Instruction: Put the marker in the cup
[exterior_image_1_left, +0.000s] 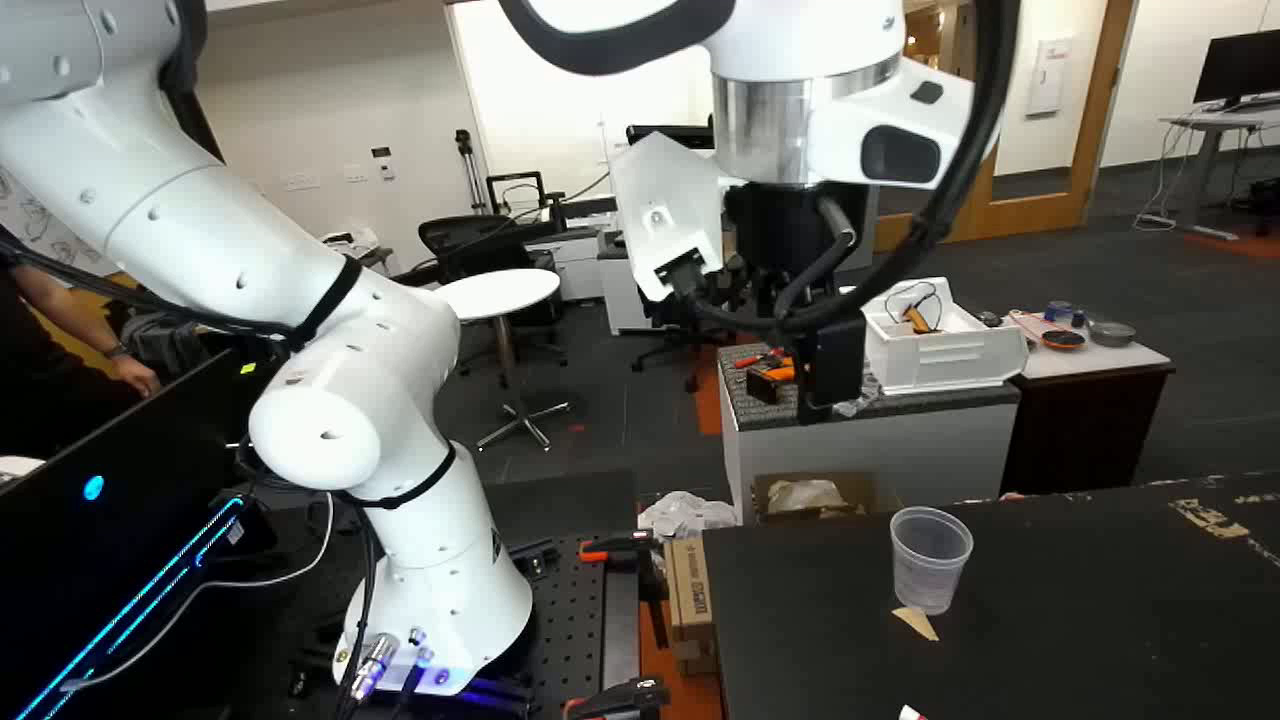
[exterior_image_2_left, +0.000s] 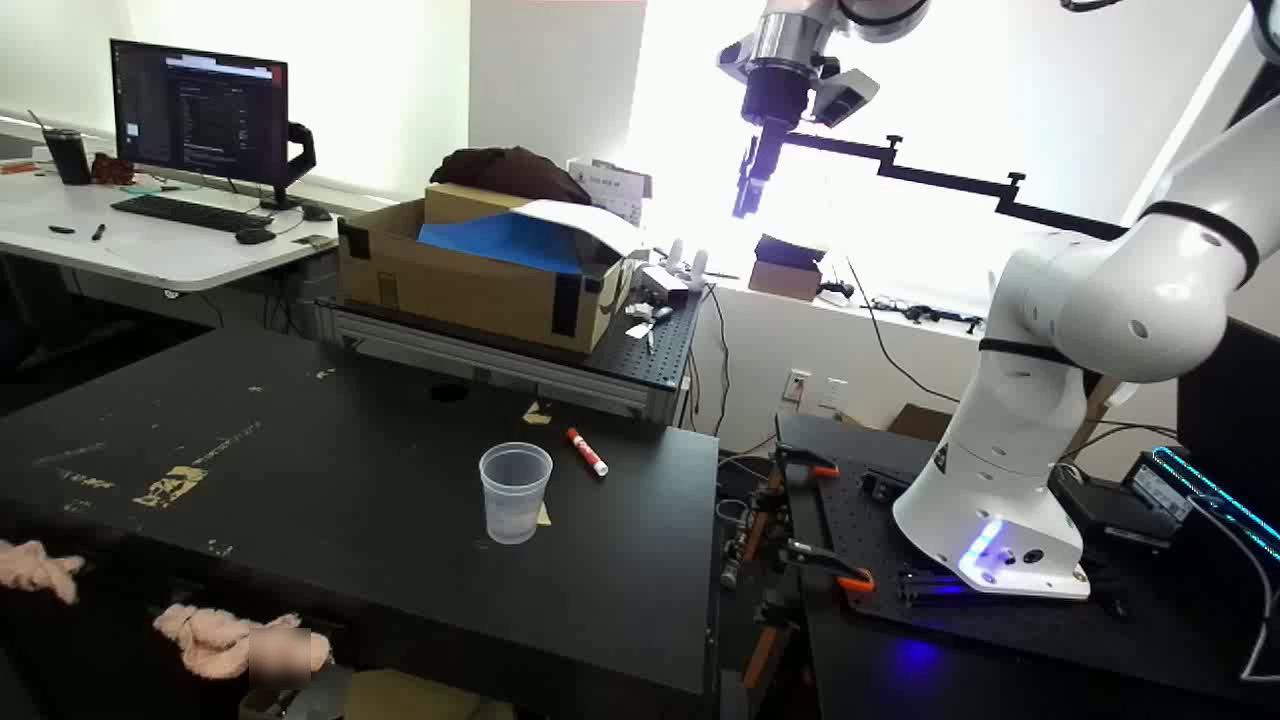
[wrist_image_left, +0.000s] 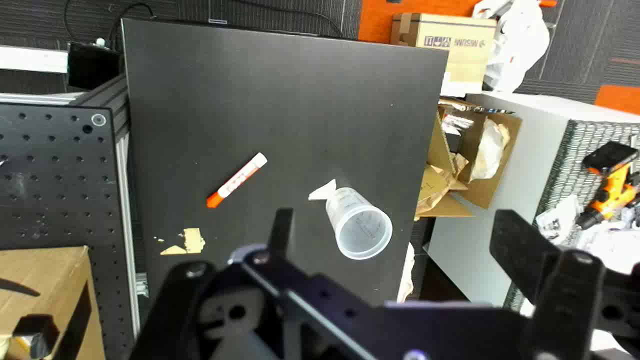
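The marker (wrist_image_left: 236, 180) lies on its side on the black table (exterior_image_2_left: 620, 590), nearer the edge along the perforated stand (wrist_image_left: 60, 167) than the opposite one; its closest corner is the one between that edge and the edge facing the robot's base (exterior_image_2_left: 990, 530). The barrel is white with red print along it; one end is solid orange-red, the other plain white. It lies at a slant, the white end pointing toward the edge by the base and the red end away from it. In the wrist view the print can be seen but is too small to read.

The cup (exterior_image_2_left: 515, 495) stands upright, apart from the marker and nearer the edge opposite the stand. It is translucent plastic, milky rather than glassy, tapering from a wide round mouth down to a narrower foot. The rim lips outward, with a band just below it. Faint marks show on the wall. A pointed scrap (wrist_image_left: 323, 191) lies at the foot; whether the two touch, I cannot tell. A ragged scrap (wrist_image_left: 193, 241) lies near the marker's red end, toward the stand's edge of the table.

The gripper (wrist_image_left: 393, 215) hangs well above the table, spread wide.
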